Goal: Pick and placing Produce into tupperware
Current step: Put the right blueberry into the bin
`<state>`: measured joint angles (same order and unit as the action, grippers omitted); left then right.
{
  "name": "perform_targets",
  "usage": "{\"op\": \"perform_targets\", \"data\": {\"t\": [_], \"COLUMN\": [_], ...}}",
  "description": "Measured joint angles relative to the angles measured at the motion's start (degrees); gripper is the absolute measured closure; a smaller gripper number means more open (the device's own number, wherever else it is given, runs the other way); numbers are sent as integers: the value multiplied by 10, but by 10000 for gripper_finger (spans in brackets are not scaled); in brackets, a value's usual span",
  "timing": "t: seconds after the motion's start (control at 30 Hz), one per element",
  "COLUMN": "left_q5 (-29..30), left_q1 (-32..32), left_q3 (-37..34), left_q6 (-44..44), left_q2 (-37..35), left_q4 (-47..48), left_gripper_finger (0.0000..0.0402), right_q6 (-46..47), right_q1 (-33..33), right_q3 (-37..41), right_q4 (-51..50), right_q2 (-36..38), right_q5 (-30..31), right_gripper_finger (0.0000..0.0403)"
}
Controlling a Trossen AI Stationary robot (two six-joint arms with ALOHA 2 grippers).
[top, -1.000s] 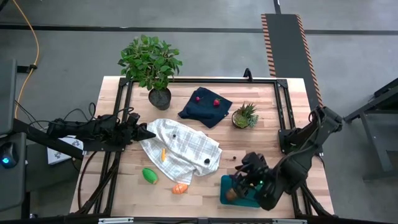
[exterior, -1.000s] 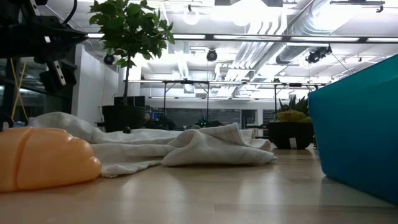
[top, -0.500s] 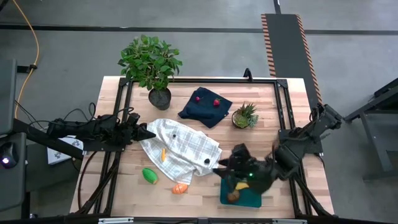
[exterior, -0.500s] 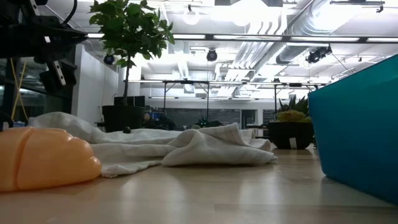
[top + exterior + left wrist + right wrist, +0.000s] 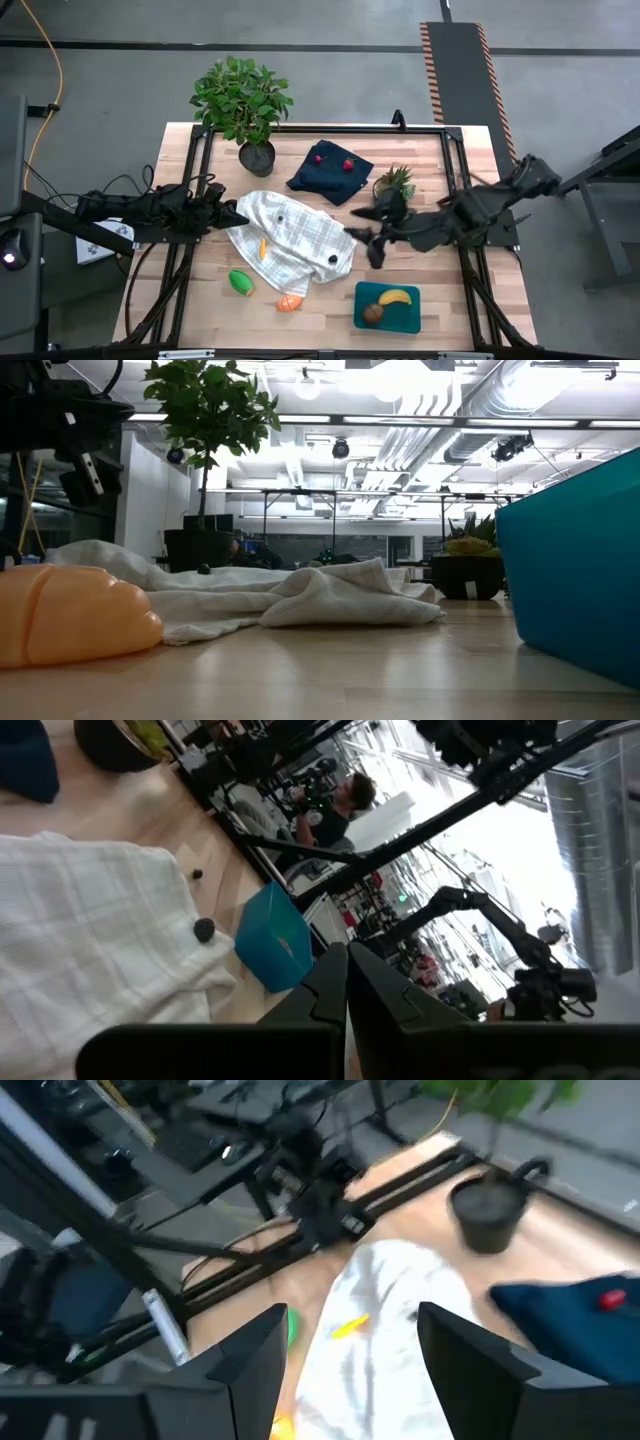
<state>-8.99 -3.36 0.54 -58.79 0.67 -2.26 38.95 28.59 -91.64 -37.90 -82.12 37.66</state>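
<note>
The tupperware (image 5: 388, 307) sits at about five o'clock on the table (image 5: 460, 300), already holding a banana (image 5: 396, 296) and a brown round piece (image 5: 373, 313). The right gripper (image 5: 372, 241) hangs over the table just right of centre, near the towel's (image 5: 295, 240) right edge, fingers spread and empty. The left gripper (image 5: 236, 214) waits at nine o'clock by the towel's left edge, clenched on nothing.

Still out: a green piece (image 5: 241, 283) and an orange piece (image 5: 289, 302) at about seven o'clock on bare wood, a small orange piece (image 5: 262, 247) on the towel, and two red berries (image 5: 333, 161) on the navy cloth (image 5: 330, 177) at twelve o'clock.

These look like light, hard plastic toys, likely smooth and apt to squirt out of a pinch. The rounded ones are best taken across the widest middle, with the fingers straddling evenly. The small orange piece on the towel is thin; gripping it across its short width should avoid snagging fabric, which is soft and will bunch. The berries are tiny and may roll on the cloth, so a straight-down approach seems safest.
</note>
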Motion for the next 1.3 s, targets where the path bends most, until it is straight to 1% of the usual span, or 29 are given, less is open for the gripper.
{"op": "perform_targets", "data": {"t": [0.13,0.23,0.3,0.4,0.53,0.6,0.77,0.87,0.93,1.0,1.1,1.2,1.3], "left_q5": [3,18,26,30,41,48,70,83,92,102,112,115,116], "left_q1": [0,0,0,0,0,0,0,0,0,0,0,0,0], "left_q3": [0,0,0,0,0,0,0,0,0,0,0,0,0], "left_q6": [0,-2,-10,-30,-47,-47,-47,-47,-47,-47,-43,-32,-31], "left_q2": [0,0,0,0,0,0,0,0,0,0,0,0,0], "left_q4": [1,2,2,2,4,4,5,7,7,8,12,12,12], "left_gripper_finger": [401,401,401,401,401,401,401,401,401,401,401,401,401], "right_q6": [-18,-11,5,19,-15,-30,-59,-98,-135,-172,-208,-214,-208], "right_q1": [28,49,66,92,121,132,147,149,146,136,114,88,56], "right_q3": [16,64,112,191,284,319,372,394,412,432,460,476,487], "right_q4": [-15,-14,-5,50,162,197,229,258,299,345,413,425,385], "right_q2": [41,93,137,202,277,309,372,399,416,429,442,439,426], "right_q5": [44,62,82,93,91,92,92,92,88,69,24,12,16], "right_gripper_finger": [187,187,187,187,187,187,187,187,187,187,187,187,187]}}
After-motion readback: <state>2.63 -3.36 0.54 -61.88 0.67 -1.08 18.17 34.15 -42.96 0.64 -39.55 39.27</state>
